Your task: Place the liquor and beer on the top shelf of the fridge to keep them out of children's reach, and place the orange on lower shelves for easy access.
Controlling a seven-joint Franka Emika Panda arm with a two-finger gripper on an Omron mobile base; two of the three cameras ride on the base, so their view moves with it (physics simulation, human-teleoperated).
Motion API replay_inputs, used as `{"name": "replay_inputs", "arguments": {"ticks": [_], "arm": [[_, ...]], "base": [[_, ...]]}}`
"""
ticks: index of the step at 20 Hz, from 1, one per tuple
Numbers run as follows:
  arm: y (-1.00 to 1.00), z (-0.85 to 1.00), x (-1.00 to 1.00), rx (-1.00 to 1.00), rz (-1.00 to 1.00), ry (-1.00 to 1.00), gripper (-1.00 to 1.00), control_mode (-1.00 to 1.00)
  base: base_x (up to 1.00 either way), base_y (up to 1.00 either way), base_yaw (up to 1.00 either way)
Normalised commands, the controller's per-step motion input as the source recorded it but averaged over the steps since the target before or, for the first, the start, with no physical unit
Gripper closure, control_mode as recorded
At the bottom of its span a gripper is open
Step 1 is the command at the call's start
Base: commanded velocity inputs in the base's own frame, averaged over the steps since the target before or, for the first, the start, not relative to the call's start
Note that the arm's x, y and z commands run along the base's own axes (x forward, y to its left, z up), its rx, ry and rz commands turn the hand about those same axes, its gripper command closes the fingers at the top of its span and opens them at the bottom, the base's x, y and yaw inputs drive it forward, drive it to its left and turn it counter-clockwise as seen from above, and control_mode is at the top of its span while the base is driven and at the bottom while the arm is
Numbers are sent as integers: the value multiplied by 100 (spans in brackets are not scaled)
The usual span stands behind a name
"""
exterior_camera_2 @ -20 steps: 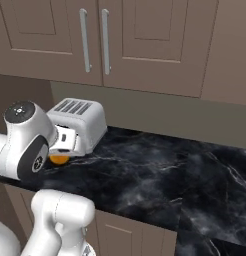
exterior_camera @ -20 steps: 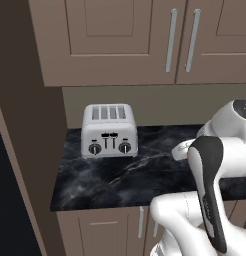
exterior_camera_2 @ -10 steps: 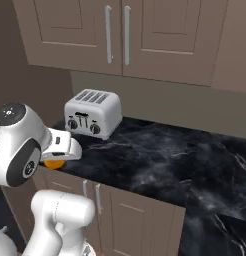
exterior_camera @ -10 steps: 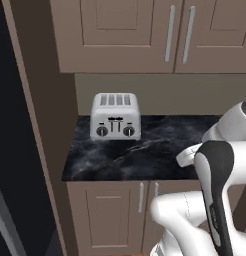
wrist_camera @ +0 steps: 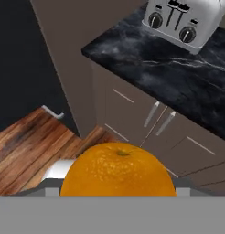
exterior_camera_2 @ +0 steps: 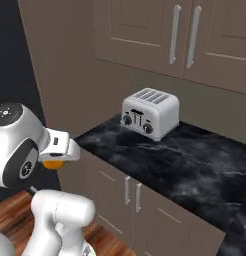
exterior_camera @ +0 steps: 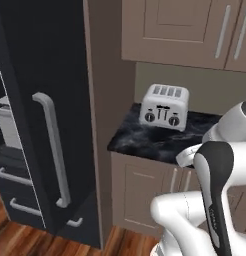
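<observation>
Since a second ago your base has driven left, so both base views have swung: the toaster (exterior_camera: 164, 105) now sits to the right of the left base view and the fridge (exterior_camera: 45, 115) has come into it, with a curved grey handle (exterior_camera: 52, 145) on its dark door; the toaster itself has not shifted on the bench (exterior_camera_2: 195, 165). Your pincer (exterior_camera_2: 56, 159) is pinching the orange (wrist_camera: 117, 171), its jaws spread only as wide as the fruit, which fills the bottom of the hand view and peeks out under the white hand in the right base view. You carry it low and clear of the bench edge, out over the wooden floor (wrist_camera: 27, 146), which I judge suits a run to the lower shelves. In the left base view that door stands shut, with pale bins just visible at the left edge. The shelves are only just in sight, so you are mid-transit.
</observation>
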Motion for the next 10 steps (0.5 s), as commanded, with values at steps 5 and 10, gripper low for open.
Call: {"name": "replay_inputs", "arguments": {"ticks": [5,10], "arm": [[0,0,0,0,0,0,100,100],[0,0,0,0,0,0,100,100]], "base": [[0,28,68],[1,54,64]]}}
